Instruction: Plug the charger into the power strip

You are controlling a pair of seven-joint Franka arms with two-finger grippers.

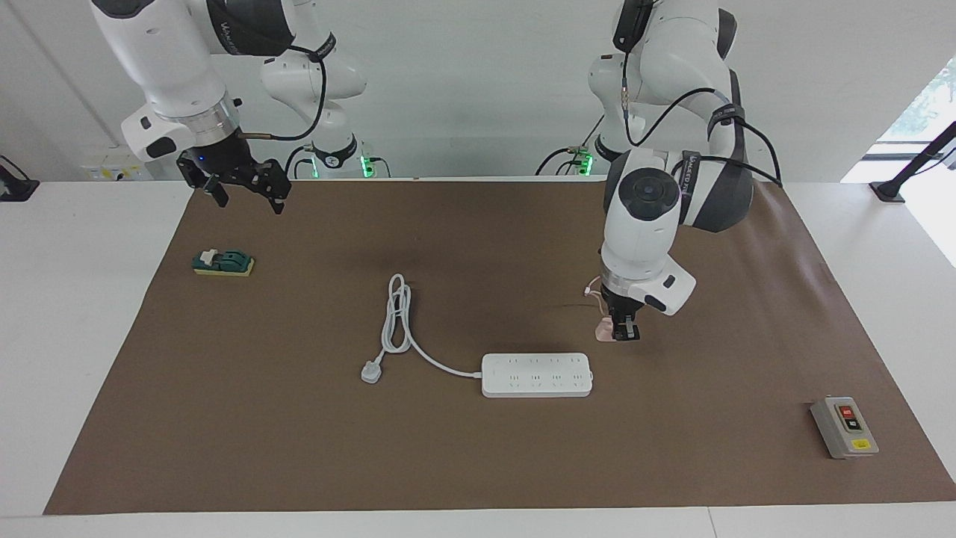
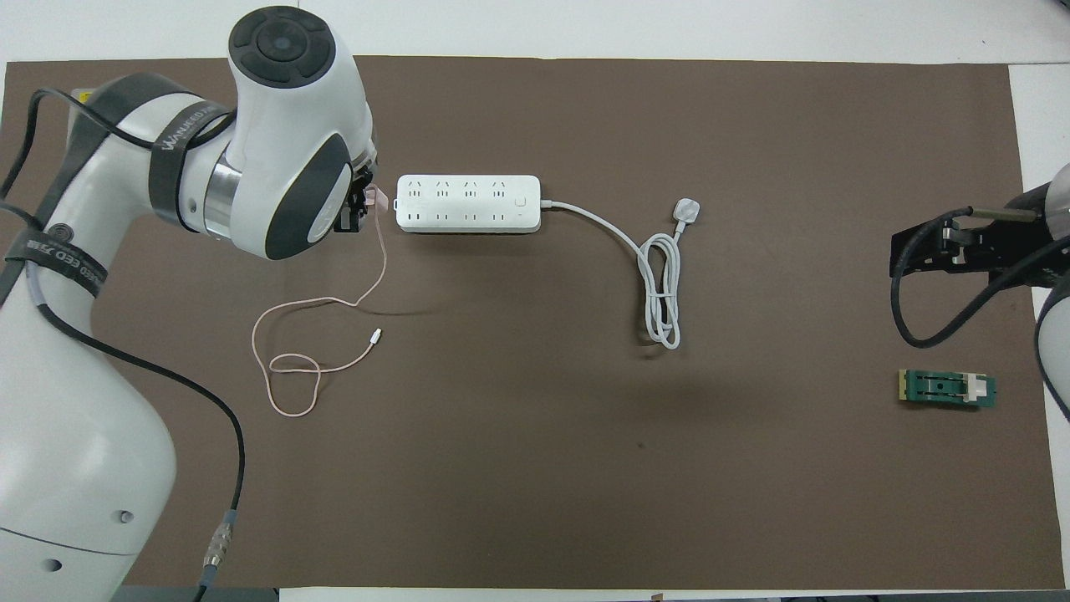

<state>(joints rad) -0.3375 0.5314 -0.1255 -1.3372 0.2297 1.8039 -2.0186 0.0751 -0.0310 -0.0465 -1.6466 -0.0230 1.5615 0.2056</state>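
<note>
The pale-pink charger is in my left gripper, which is shut on it and holds it well above the brown mat, beside the end of the power strip toward the left arm's end of the table. In the overhead view the charger peeks out from under the left gripper. Its thin pink cable hangs down and loops on the mat nearer to the robots. The white power strip lies flat, sockets up. My right gripper waits open and empty, raised.
The strip's thick white cord coils toward the right arm's end and ends in a white three-pin plug. A green switch block lies below the right gripper. A grey button box sits at the left arm's end.
</note>
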